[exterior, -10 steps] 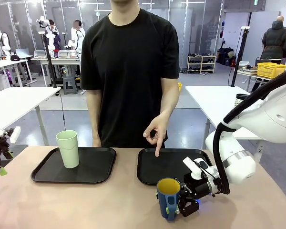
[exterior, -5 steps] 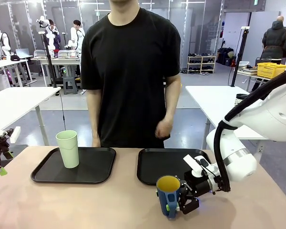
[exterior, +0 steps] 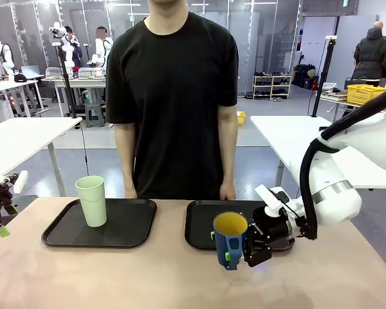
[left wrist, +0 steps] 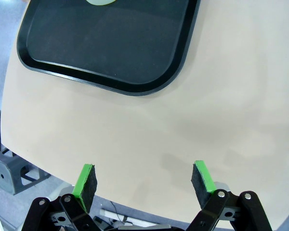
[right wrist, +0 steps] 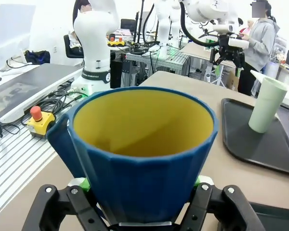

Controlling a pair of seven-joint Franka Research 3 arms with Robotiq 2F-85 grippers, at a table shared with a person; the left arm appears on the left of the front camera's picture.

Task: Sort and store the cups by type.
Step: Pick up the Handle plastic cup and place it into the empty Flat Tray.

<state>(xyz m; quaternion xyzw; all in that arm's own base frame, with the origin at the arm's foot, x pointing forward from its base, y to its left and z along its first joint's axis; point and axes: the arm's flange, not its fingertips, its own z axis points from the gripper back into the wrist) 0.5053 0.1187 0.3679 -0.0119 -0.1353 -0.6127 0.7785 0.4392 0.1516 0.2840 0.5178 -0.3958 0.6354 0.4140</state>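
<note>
Blue mug (exterior: pixel 229 239), clamped in the right gripper (exterior: pixel 248 248) at lower centre: keep upright and set flat on the right-hand tray (exterior: pixel 202 226). Left gripper (left wrist: pixel 143 179) hangs spread, empty.

Blue mug (right wrist: pixel 144 159) (yellow inside) between R gripper (right wrist: pixel 142 185) pads, apparently gripped.

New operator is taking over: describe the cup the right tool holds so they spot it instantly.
Find the right black tray. At its near edge, the right tool grips a dark blue mug, handled and yellow inside, unlike the tall pale green tumbler.
</note>
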